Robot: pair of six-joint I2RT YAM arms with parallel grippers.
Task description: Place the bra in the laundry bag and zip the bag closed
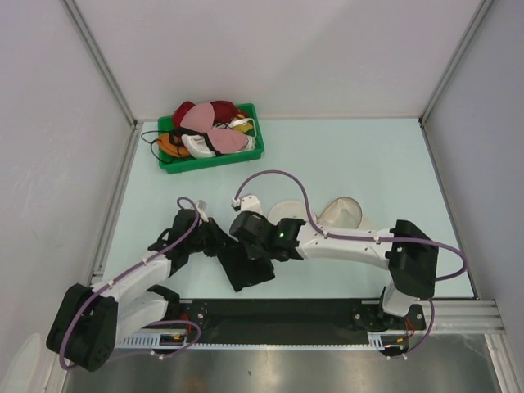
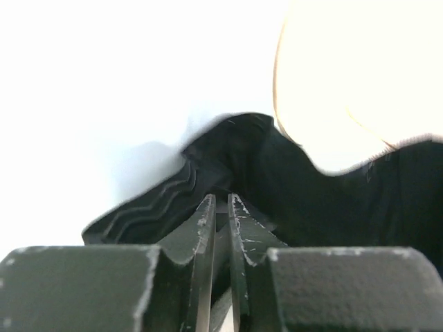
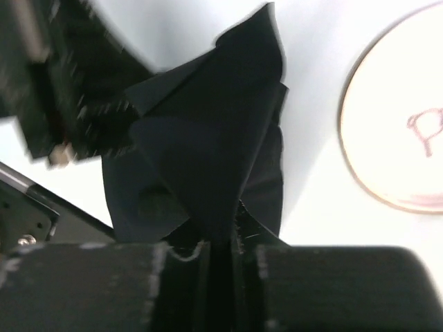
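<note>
Where both arms met, item: laundry bag, black, held bunched near the table's front edge, apart from the cream bra (image 1: 342, 213), which lay to its right.
Right pincer (image 3: 220, 242): jaws nearly together, a fold of the laundry bag pinched between them.
Left pincer (image 2: 220, 202): jaws a narrow slit apart at the laundry bag's edge; whether it held cloth could not be told.
Step in hand: handling the laundry bag to open it, judged early; nothing was in the bag.
Next move called for: opening the bag's mouth, then fetching the bra.

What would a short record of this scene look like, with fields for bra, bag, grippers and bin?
bra: cream, two round cups, outside the laundry bag
laundry bag: black, just left of the bra
left gripper: jaws nearly together at the laundry bag's fabric; grip unclear
right gripper: shut on a fold of the laundry bag
green bin: far left, holds other bras
</note>
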